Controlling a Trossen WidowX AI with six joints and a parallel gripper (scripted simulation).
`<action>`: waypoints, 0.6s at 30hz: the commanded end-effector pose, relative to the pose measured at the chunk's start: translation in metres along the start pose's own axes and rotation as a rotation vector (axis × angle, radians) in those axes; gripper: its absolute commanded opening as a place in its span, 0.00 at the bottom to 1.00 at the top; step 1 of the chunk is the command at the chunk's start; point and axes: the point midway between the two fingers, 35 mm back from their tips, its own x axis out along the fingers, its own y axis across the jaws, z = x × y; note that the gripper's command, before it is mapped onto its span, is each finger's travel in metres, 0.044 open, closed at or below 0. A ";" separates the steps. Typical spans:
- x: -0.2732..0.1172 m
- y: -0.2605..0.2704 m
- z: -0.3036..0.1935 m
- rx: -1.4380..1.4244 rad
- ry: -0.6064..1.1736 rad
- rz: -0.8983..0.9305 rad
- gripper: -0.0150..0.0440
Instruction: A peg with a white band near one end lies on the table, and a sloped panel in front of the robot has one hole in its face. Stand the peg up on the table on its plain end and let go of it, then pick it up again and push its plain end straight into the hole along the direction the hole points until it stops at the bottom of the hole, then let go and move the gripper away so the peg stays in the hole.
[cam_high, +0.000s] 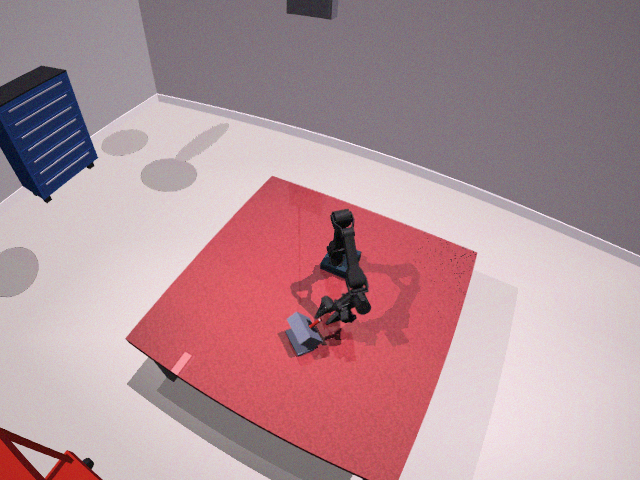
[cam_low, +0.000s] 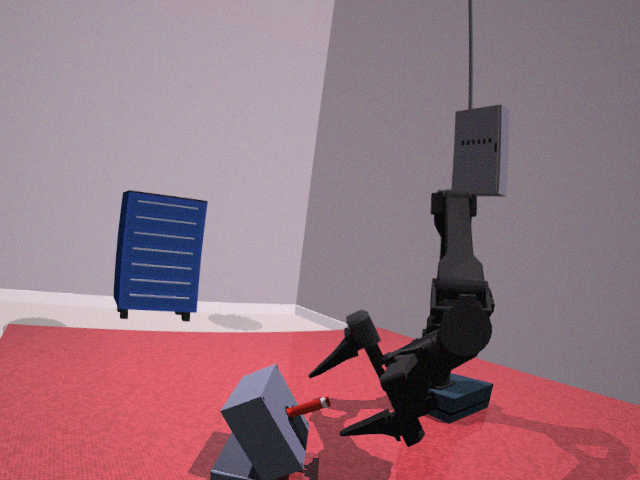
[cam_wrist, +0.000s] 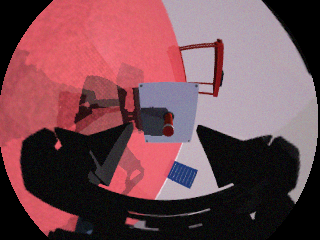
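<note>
So the peg (cam_high: 314, 323) (cam_low: 308, 407) (cam_wrist: 169, 124) is sitting in the hole of the panel (cam_high: 303, 330) (cam_low: 263, 421) (cam_wrist: 180, 102) — tilted, white-banded end sticking out. The gripper (cam_high: 323, 319) (cam_low: 325, 405) (cam_wrist: 166, 127) is wide open with nothing in it, fingertips off to either side and clear of the peg. Panel's on the red surface (cam_high: 232, 310) (cam_low: 129, 382) (cam_wrist: 135, 30), arm's blue base (cam_high: 326, 265) (cam_low: 478, 395) is on there too — and a blue cabinet (cam_high: 49, 129) (cam_low: 161, 253) (cam_wrist: 183, 174) stands well apart on the floor.

On the table (cam_high: 232, 310) (cam_low: 129, 382) (cam_wrist: 145, 35), the sloped panel (cam_high: 305, 330) (cam_low: 266, 418) (cam_wrist: 170, 95) is the landmark: the peg (cam_high: 314, 323) (cam_low: 307, 407) (cam_wrist: 168, 123) sits in its face, jutting toward the arm (cam_high: 351, 258) (cam_low: 460, 248); the arm's base (cam_high: 327, 268) (cam_low: 473, 400) stands farther out on that same side.
</note>
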 end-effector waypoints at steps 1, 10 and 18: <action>-0.006 -0.001 0.002 0.008 -0.002 -0.002 1.00; -0.018 0.001 0.003 0.006 -0.001 0.001 1.00; -0.030 0.003 0.003 0.003 -0.001 0.001 1.00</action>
